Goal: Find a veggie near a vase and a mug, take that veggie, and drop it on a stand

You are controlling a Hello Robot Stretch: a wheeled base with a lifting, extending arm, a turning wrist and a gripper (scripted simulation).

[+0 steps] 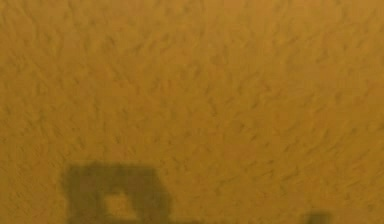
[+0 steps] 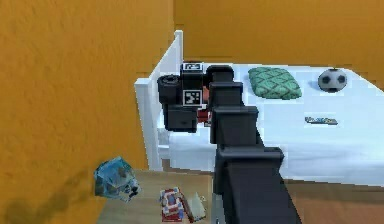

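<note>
Square dark arm (image 2: 250, 170), boxy end effector (image 2: 178, 108)

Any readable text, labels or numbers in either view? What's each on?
No readable text.
White squares on the arm: black patterns, not letters.
Small flat item on the bed: marks too small to read.
Red-and-white item, bottom edge: too blurred.

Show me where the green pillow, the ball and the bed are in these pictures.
green pillow (image 2: 273, 82), arm side view, middle of its top.
ball (image 2: 333, 80), arm side view, centre of its near face.
bed (image 2: 320, 150), arm side view, bare white sheet.
</note>
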